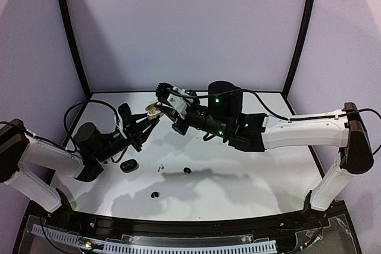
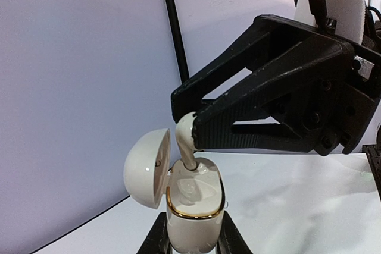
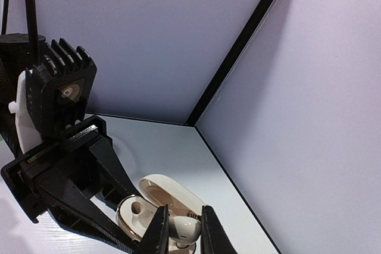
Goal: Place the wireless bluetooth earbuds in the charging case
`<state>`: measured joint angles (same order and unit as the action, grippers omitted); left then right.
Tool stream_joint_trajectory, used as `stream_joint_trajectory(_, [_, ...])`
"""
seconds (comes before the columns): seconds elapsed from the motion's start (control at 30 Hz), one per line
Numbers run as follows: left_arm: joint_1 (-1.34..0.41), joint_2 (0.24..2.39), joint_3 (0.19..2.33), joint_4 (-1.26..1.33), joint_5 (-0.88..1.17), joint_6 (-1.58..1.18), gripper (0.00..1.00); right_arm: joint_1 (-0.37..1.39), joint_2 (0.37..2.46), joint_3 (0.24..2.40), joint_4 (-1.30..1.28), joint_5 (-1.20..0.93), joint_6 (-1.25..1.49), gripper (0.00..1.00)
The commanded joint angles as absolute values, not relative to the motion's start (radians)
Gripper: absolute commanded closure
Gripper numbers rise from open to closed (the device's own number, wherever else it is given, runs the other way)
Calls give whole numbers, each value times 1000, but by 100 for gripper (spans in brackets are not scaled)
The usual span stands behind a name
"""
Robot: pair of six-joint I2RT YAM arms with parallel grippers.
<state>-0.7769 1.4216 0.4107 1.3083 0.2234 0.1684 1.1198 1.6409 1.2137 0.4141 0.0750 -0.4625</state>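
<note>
A white charging case (image 2: 193, 209) with a gold rim is held upright off the table, and my left gripper (image 2: 193, 243) is shut on its lower body. Its lid (image 2: 146, 168) hangs open to the left. My right gripper (image 2: 189, 122) comes in from the upper right, shut on a white earbud (image 2: 186, 142) whose stem reaches down into the case's far slot. The near slot shows empty. In the right wrist view the earbud's head (image 3: 183, 228) sits between the fingers (image 3: 158, 233), just above the open case (image 3: 132, 213). From above, both grippers meet at the case (image 1: 153, 110).
On the table lie a black case (image 1: 129, 165), a second white earbud (image 1: 159, 168) and two black earbuds (image 1: 187, 171) (image 1: 155, 194). A black frame post (image 2: 172, 28) and pale walls stand behind the case.
</note>
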Motion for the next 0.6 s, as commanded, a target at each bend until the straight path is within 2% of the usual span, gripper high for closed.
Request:
stream_joint_trajectory(0.0, [-783,1408,407,1469,244,178,99,1129,1665,1230,394,106,-458,84])
stream_joint_trajectory(0.57, [-781,1410,412,1472,235,155,99,1130,1679,1244,402,100,-462,82])
